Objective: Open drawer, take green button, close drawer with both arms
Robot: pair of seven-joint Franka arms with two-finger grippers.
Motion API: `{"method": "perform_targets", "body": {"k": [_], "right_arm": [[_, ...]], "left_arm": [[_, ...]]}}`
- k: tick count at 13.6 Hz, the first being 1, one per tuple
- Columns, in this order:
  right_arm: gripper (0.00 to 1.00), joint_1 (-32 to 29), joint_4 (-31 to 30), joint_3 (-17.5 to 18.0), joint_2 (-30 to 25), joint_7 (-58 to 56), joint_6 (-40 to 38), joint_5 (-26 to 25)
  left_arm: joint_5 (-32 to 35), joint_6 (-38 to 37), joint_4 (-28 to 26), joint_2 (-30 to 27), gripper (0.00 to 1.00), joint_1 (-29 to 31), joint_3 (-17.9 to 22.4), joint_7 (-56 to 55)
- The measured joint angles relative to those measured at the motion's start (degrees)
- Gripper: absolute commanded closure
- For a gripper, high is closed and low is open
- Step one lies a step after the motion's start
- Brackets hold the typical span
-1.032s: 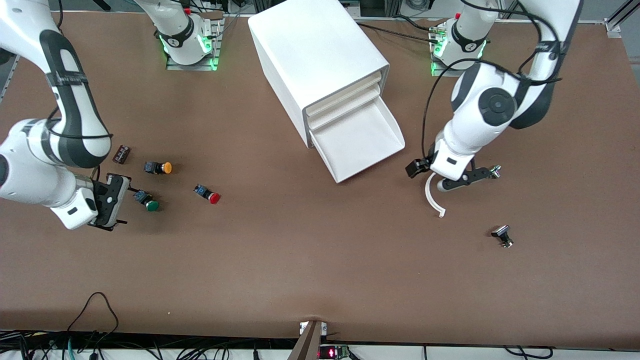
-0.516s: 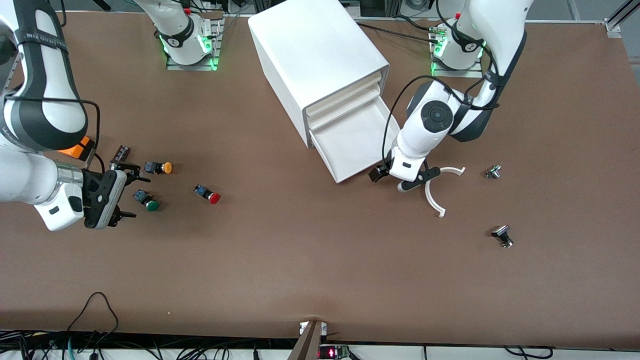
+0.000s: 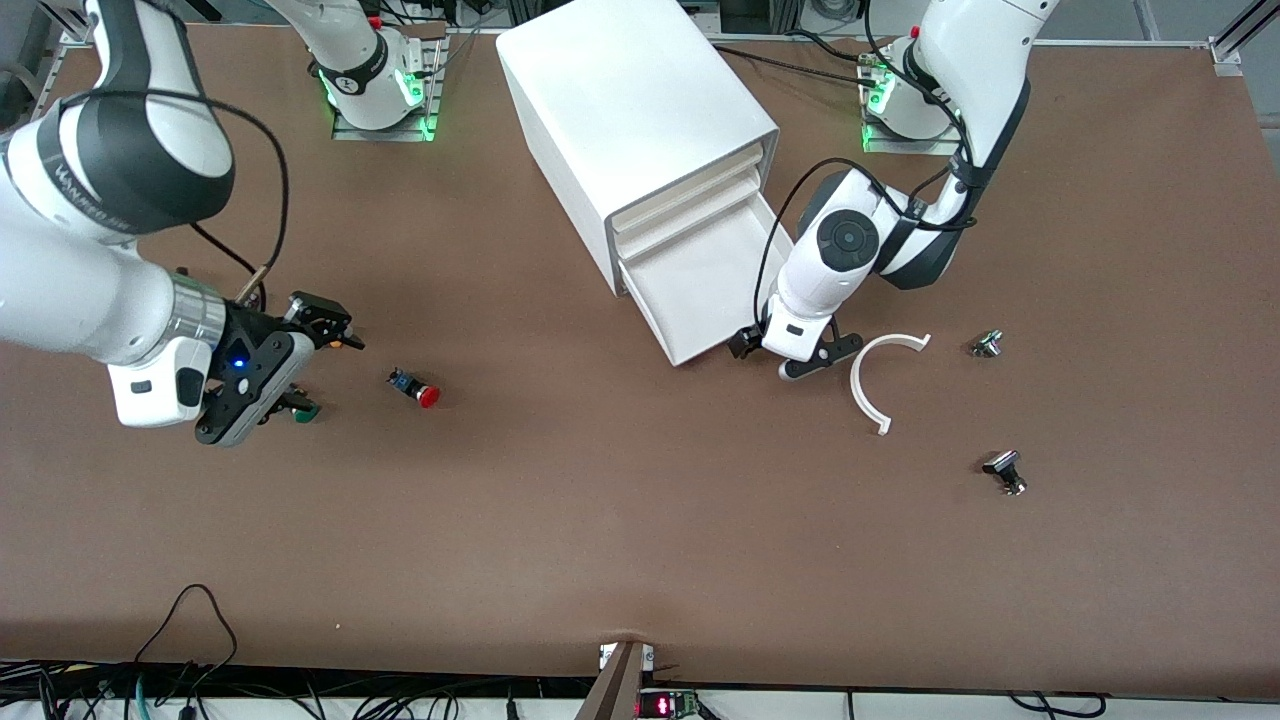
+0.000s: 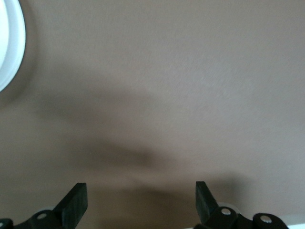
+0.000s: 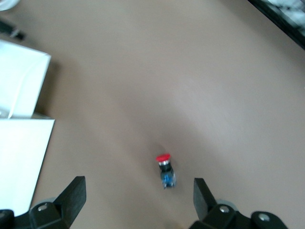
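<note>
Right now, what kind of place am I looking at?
Likely a robotics lab bench: two arms bolted to a brown table, a white cabinet with its drawer open, push buttons scattered about, and cables along the table's edge.

we see the drawer, wide, shallow and white, pulled out of the bottom of the white cabinet, its inside bare. the green-capped button lies well apart from the cabinet toward the right arm's end, mostly hidden under the right gripper.
</note>
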Motion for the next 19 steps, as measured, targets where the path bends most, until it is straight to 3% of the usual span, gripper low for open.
{"method": "perform_targets", "body": {"k": [2, 4, 8, 14, 19], "right_arm": [[0.00, 1.1, -1.5, -0.5, -1.1, 8.2, -0.7, -6.4], [0.00, 1.4, -3.9, -2.8, -3.5, 11.1, -1.5, -8.1], [0.00, 0.6, -7.9, -10.3, -10.0, 11.1, -3.4, -8.3], [0.00, -4.2, -9.5, -13.6, -18.4, 11.1, -11.5, -8.3], [0.00, -4.5, -9.6, -14.6, -19.5, 9.6, -13.9, -8.2]], "left_arm": [[0.3, 0.0, -1.4, -0.1, 0.00, -0.3, -0.6, -0.6], [0.4, 0.0, -2.5, -0.6, 0.00, -0.3, -2.5, -3.4], [0.4, -2.5, -4.7, -3.0, 0.00, -0.6, -8.0, -10.2], [0.4, -5.6, -7.4, -5.4, 0.00, -0.7, -13.1, -18.8], [-0.6, -5.6, -8.1, -5.4, 0.00, -0.7, -15.5, -21.2]]}}
